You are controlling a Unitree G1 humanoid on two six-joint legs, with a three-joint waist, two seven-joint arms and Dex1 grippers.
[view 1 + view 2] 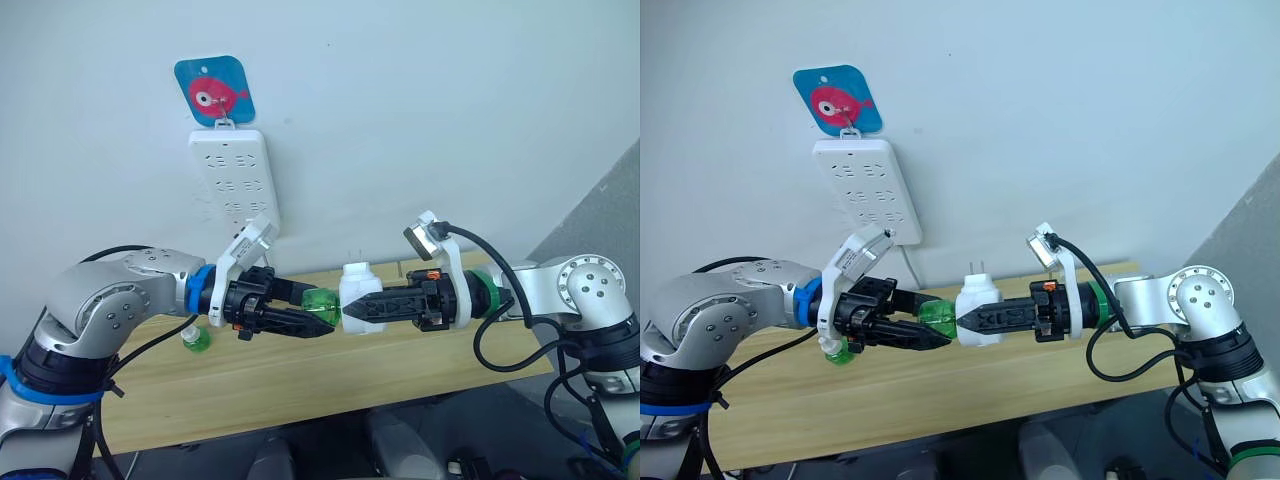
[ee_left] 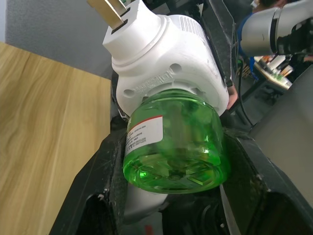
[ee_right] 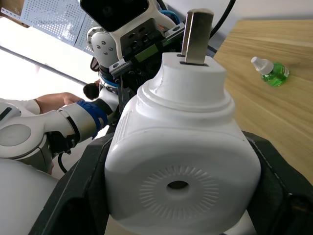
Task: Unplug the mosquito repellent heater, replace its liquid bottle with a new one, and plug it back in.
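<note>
Above the wooden table [image 1: 300, 390], our right gripper [image 1: 352, 311] is clamped on the mosquito repellent heater [image 1: 357, 287], prongs toward 12 o'clock. At its 9 o'clock, our left gripper [image 1: 325, 322] is clamped on the attached green bottle [image 1: 320, 302]. A spare bottle [image 1: 195, 340] lies on the table.

Head stereo pair; close wrist views.

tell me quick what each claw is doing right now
Left claw: shut on the green liquid bottle.
Right claw: shut on the mosquito repellent heater, unplugged.
</note>
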